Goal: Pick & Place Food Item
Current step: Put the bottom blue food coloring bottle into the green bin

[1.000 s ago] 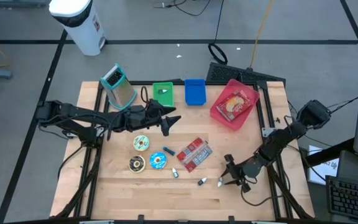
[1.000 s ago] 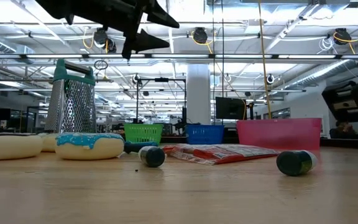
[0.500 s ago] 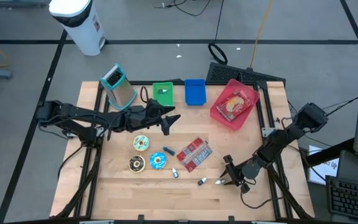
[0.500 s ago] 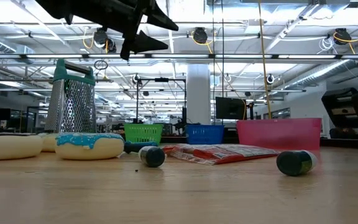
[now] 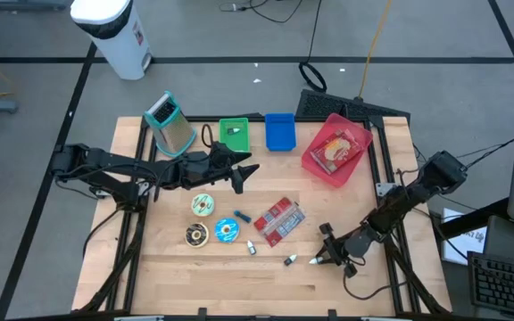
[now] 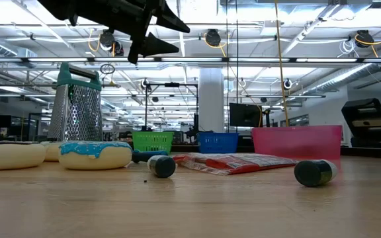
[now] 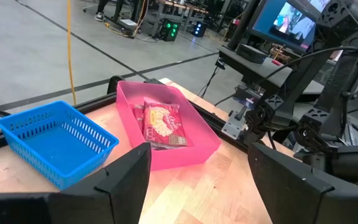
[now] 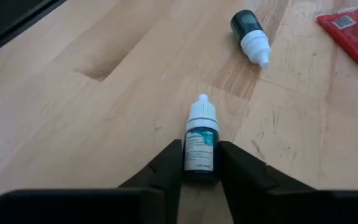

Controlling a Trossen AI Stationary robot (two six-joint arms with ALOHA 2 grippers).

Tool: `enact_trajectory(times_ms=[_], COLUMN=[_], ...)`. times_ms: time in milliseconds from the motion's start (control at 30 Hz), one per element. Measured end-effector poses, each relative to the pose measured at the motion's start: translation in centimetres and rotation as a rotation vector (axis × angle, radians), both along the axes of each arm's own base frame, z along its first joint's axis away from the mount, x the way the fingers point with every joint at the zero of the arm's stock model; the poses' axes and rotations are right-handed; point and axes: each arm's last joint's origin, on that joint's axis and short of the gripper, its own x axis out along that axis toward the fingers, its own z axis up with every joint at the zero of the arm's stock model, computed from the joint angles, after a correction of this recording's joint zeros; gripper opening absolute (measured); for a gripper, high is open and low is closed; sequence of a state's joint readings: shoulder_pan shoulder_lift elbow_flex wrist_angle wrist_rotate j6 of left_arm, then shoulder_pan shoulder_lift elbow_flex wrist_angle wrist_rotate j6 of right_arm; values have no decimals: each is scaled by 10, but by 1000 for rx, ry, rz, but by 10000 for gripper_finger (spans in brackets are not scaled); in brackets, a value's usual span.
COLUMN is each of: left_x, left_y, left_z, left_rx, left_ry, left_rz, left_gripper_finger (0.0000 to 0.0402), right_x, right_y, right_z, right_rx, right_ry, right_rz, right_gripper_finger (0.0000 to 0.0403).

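Note:
A small dropper bottle (image 8: 201,146) with a white cap lies on its side on the wood table, near the front right. My right gripper (image 5: 319,259) is down at it, its fingers closed against the bottle's body. A second small bottle (image 8: 250,34) lies just beyond, and a red packet (image 5: 279,219) lies farther toward the middle. My left gripper (image 5: 242,175) hangs open above the table's middle, holding nothing. The pink bin (image 7: 166,127) at the far right holds a snack packet (image 7: 162,122). My right gripper pinches the dropper bottle's dark body (image 8: 200,163), at its bottom end, between its two fingers (image 8: 168,167). The fingers slant down from the table's right side and lie along the bottle. The bottle lies on the table, its cap (image 8: 202,109) pointing away from the gripper.
Three donuts (image 5: 203,206) and a third small bottle (image 5: 251,249) lie left of the red packet. A grater (image 5: 170,123), a green basket (image 5: 234,134) and a blue basket (image 5: 279,131) stand along the far edge. Bare wood (image 5: 221,276) lies along the near edge.
My right arm has sunk a little and edged toward the table's left, onto the dropper bottle. The left arm has kept still.

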State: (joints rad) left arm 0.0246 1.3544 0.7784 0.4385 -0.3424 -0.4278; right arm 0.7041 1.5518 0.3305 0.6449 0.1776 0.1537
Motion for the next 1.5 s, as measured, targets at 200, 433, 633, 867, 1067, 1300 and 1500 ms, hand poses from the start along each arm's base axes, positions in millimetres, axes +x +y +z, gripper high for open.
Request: enact_trajectory(times_ms=[200, 433, 633, 867, 1067, 1300, 1500], left_x=[0, 4, 24, 50, 66, 92, 106], left_y=[0, -1, -7, -15, -15, -25, -34], left_z=[0, -5, -31, -67, -93, -93, -80], left_rx=[-4, -53, -86, -161, -251, -243, -178], left_ry=[-2, -10, 3, -86, -82, -88, -79], left_rz=[1, -21, -66, -159, -165, -279, -314], left_gripper_finger=[271, 271, 271, 271, 271, 271, 271], right_x=[8, 21, 32, 42, 53, 61, 61], right_y=[-10, -33, -59, -78, -84, -89, -89], right_z=[2, 19, 35, 46, 62, 69, 71], right_rx=[-76, -214, -352, -495, -583, -663, -709], right_ry=[-53, -190, -299, -397, -485, -498, -511], right_rz=[-4, -139, -314, -450, -473, -468, -442], right_gripper_finger=[53, 67, 57, 61, 60, 59, 61])
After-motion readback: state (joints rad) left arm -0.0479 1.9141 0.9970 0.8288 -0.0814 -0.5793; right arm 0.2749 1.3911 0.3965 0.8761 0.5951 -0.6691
